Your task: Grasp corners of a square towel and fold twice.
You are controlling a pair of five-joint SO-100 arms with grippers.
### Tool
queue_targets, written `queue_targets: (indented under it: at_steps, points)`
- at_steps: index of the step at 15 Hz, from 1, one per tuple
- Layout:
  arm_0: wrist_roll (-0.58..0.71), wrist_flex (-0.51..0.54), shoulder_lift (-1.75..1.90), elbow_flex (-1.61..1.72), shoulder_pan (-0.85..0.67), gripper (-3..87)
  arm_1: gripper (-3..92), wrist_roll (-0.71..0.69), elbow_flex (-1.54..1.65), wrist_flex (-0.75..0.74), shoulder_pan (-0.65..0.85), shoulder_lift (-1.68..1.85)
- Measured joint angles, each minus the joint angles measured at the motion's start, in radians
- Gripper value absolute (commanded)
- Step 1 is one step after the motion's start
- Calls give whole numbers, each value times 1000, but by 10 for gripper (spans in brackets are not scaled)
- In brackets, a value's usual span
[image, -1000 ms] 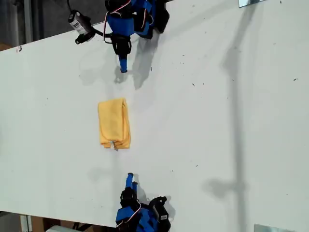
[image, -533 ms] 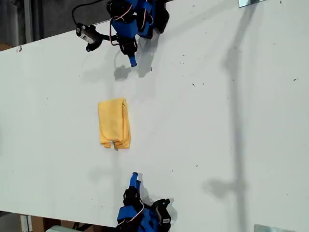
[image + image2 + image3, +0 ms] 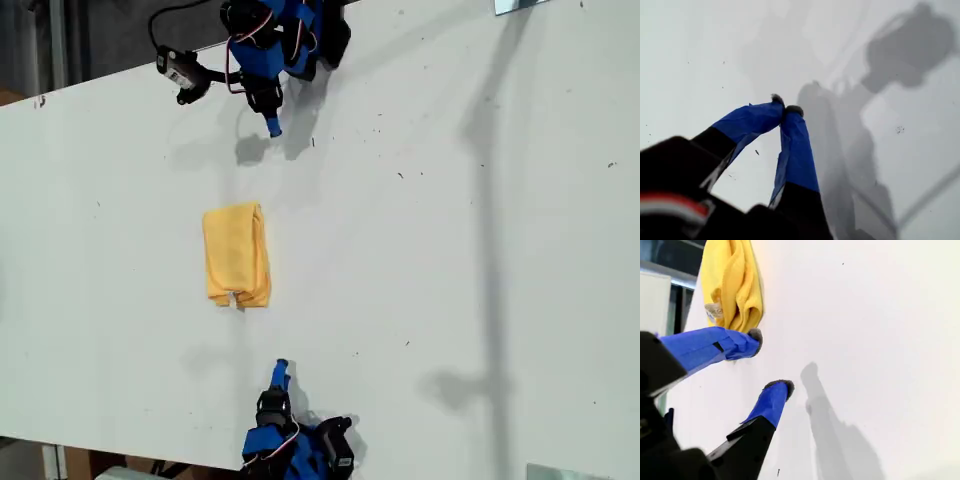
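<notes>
Towel first: the square towel (image 3: 237,255) lies on the white tabletop (image 3: 450,250) as a compact, layered yellow-orange rectangle, well towards the exterior view's left and between the two arms. Its end nearer the bottom of the exterior view shows a small notch where the rounded corners (image 3: 235,298) meet. In the second wrist view a small white tag (image 3: 714,311) sits at that same bundled end.

My second end effector (image 3: 769,361) is spread moderately wide and holds nothing. The towel is just ahead of its tips but apart from them. My first end effector (image 3: 786,106) is pinched tip to tip on nothing, over bare tabletop.

Judging by the stacked layers and both arms standing clear, the folding looks done or nearly so. If another fold is wanted, the next move calls for pinching the stacked corners at the notched end without peeling the layers apart.
</notes>
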Motion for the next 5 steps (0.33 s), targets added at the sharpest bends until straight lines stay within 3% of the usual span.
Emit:
queue_targets:
  at_steps: [5]
  points:
    - [0,0,0,0,0,142,0,0,0,0,9,0]
